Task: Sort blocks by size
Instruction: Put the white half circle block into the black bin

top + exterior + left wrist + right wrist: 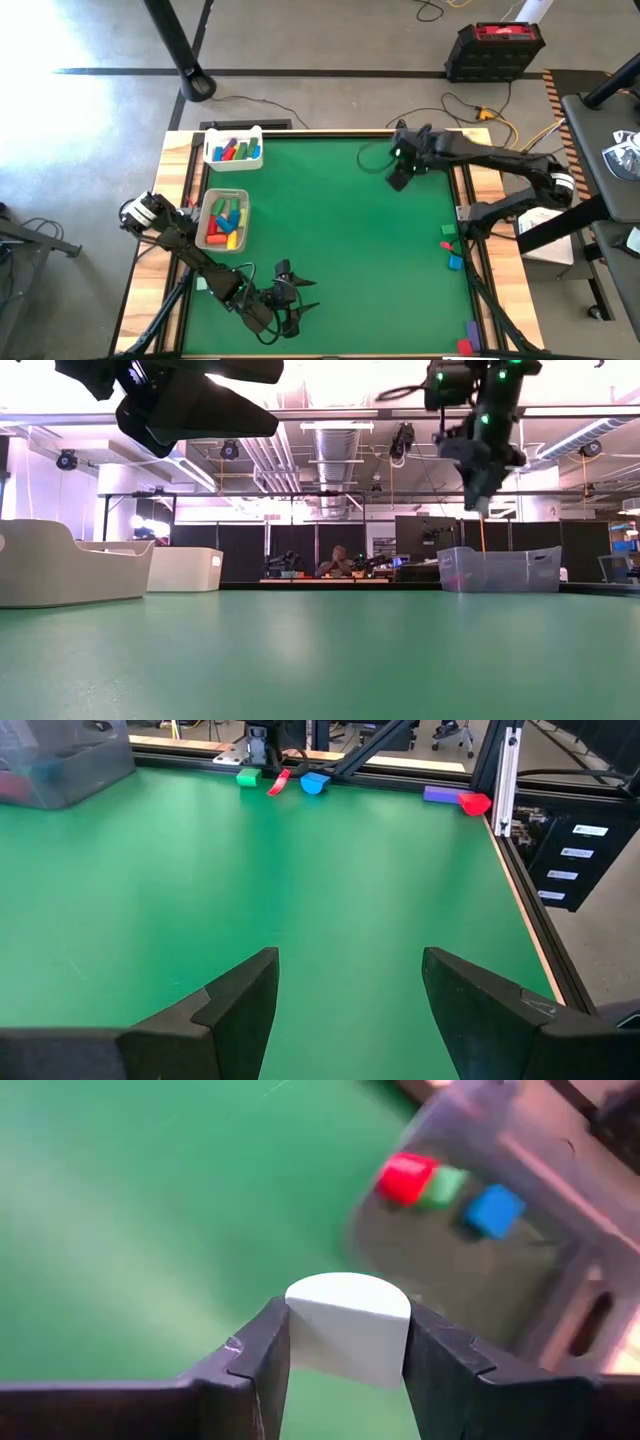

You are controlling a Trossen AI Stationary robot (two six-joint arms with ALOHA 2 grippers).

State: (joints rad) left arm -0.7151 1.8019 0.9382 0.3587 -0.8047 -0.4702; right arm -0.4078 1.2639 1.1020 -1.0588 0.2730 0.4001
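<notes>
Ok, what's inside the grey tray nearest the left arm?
The high view shows the grey plastic tray holding a pile of small solid-coloured blocks: red, green, blue, yellow, one orange. Whatever lies under the pile is covered, and the count is unclear.

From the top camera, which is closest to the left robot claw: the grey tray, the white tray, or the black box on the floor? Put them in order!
Measured from the left gripper, at the table's near edge in the high view:
1. Grey tray, on the table's left side, nearest.
2. White tray, at the far left corner, just beyond the grey one.
3. Black box, off the table on the floor to the far right, farthest.
</notes>
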